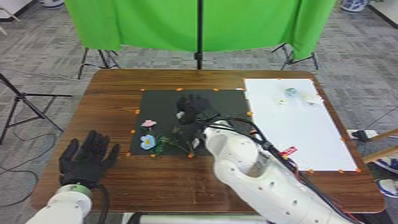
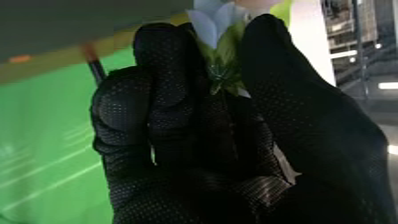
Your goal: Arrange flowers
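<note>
One white flower [image 2: 213,27] is pinched between our right hand's [image 1: 194,106] thumb and fingers, bloom toward their tips; we hold it over the black mat [image 1: 158,102], beyond and right of the blue flower [image 1: 147,142].

In the head view, the table [image 1: 111,105] spans the middle of the frame, with the curtain [image 1: 160,25] behind it. On it, the mat [image 1: 164,102] lies left of the sheet [image 1: 315,140]. Loose flowers [image 1: 147,142] lie on the mat's lower left; small blooms [image 1: 291,91] are on the sheet's upper part. The left hand [image 1: 84,162] is at lower left; the right hand [image 1: 197,105] is over the mat, a flower [image 2: 206,25] between its thumb and fingers.
</note>
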